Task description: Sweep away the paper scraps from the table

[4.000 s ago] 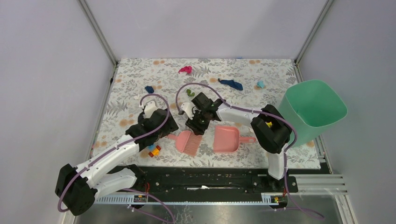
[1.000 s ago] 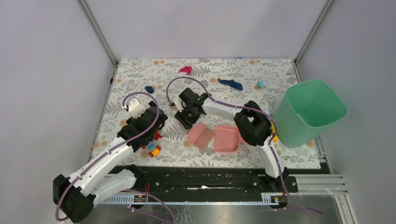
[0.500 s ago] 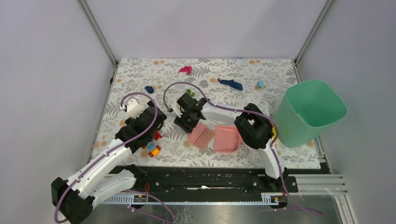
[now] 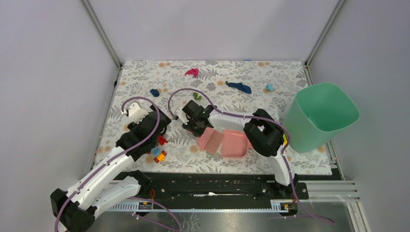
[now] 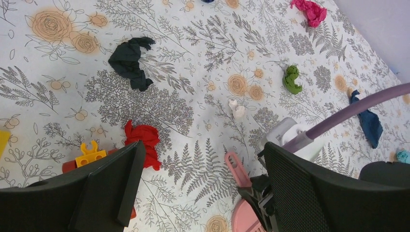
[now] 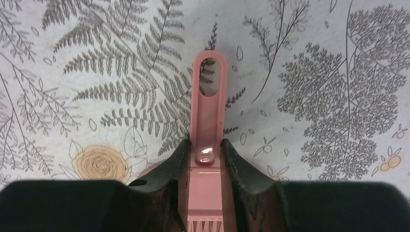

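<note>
We see the right gripper (image 6: 205,153) pinching the brush (image 6: 208,96) handle, which points toward the table's (image 4: 145,77) left side; left gripper (image 5: 200,186) spread.

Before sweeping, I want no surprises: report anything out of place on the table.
Toy bricks lie near the table's front-left edge, beside a red scrap: they are not paper and could get swept up. Nothing looks spilled or damaged.

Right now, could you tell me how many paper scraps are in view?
8: magenta at the far edge, dark blue far left, green-black on the left, green and white mid-table, red at the near left, long blue and teal far right. Others may be hidden.
</note>
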Tool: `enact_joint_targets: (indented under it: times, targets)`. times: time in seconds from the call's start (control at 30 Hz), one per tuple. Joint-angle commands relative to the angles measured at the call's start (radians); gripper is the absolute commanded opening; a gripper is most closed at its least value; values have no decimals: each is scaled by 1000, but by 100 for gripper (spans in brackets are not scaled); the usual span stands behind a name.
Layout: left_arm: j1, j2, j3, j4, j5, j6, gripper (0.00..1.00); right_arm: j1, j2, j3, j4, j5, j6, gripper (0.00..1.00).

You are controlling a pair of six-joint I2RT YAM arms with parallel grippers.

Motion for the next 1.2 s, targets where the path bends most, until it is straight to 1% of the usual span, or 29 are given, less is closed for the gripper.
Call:
enact_joint_targets:
  times: [0.0, 0.17, 0.23, 0.37, 0.57, 0.7, 0.77, 0.83, 0.9, 0.93, 1.0, 1.07, 1.17]
  targets:
    - [8, 2, -12, 73, -20, 28, 98, 10, -87, -67, -46, 9, -30, 14]
    - [7, 94, -4, 126, 40, 54, 99, 4, -192, -121, -23, -18, -33, 8]
    - [8, 125, -1, 158, 75, 75, 98, -2, -229, -141, -11, -71, -44, 6]
    - [8, 146, -30, 252, 149, 122, 99, -11, -324, -208, 53, -124, -63, 0]
    - [25, 110, -63, 363, 261, 192, 99, -27, -398, -251, 93, -203, -60, 0]
    - [49, 95, -65, 427, 407, 260, 99, -38, -458, -319, 157, -245, -76, 0]
    - [64, 109, -55, 438, 456, 296, 99, -43, -480, -345, 187, -256, -83, 0]
    - [94, 128, -43, 448, 540, 322, 99, -47, -493, -358, 203, -264, -87, 0]
    - [137, 149, -38, 457, 653, 324, 95, -52, -506, -370, 218, -272, -89, 0]
    - [161, 163, -39, 468, 747, 322, 89, -55, -514, -378, 230, -274, -92, 0]
    - [202, 190, -41, 486, 874, 304, 83, -58, -538, -400, 250, -282, -104, 0]
    - [218, 213, -47, 505, 964, 291, 76, -61, -566, -432, 287, -283, -117, 0]
    - [224, 228, -59, 545, 1057, 282, 69, -60, -581, -455, 312, -271, -127, 0]
